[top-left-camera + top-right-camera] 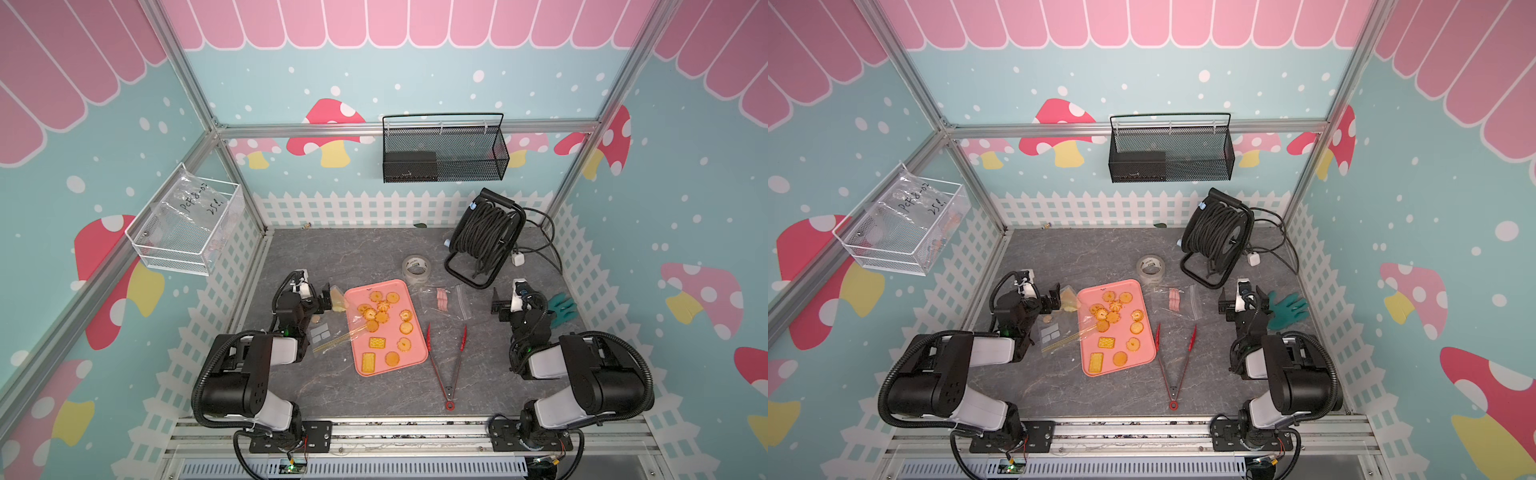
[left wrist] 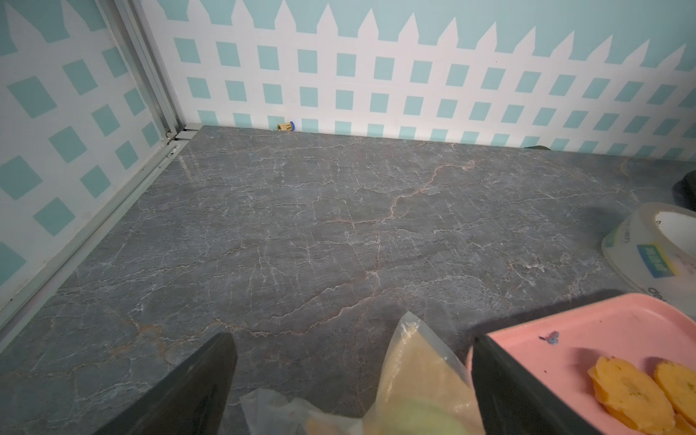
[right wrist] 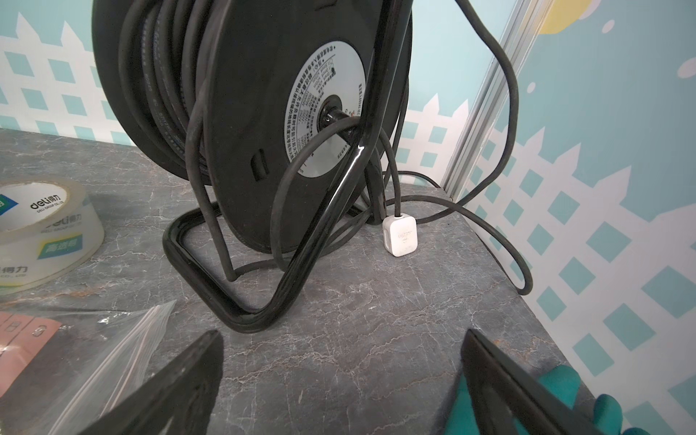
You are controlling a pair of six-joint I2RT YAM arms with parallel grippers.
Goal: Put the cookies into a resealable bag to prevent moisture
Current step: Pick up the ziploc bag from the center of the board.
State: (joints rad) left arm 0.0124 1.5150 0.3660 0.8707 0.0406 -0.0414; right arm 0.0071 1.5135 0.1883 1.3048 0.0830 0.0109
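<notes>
The cookies (image 1: 382, 318) lie loose on a pink tray (image 1: 390, 332) in the middle of the desk, round scalloped ones toward the far edge and two rectangular crackers toward the near edge. A clear zip bag (image 1: 332, 334) lies flat over the tray's left rim, its corner covering a few cookies.

The left claw (image 1: 328, 298) hangs at the tray's far-left corner, jaws apart and gripping nothing, with a crumpled pale wrapper (image 1: 338, 301) between them.

On the tray's right side lie a second clear bag holding pink strips (image 1: 442, 299) and splayed red tongs (image 1: 449, 390). A tape roll (image 1: 415, 277) sits just beyond the tray. A black cable reel (image 1: 484, 232) stands toward the far-right corner.

The right claw (image 1: 498, 305) is near the right edge, jaws spread and empty, beside a green glove (image 1: 561, 305).
</notes>
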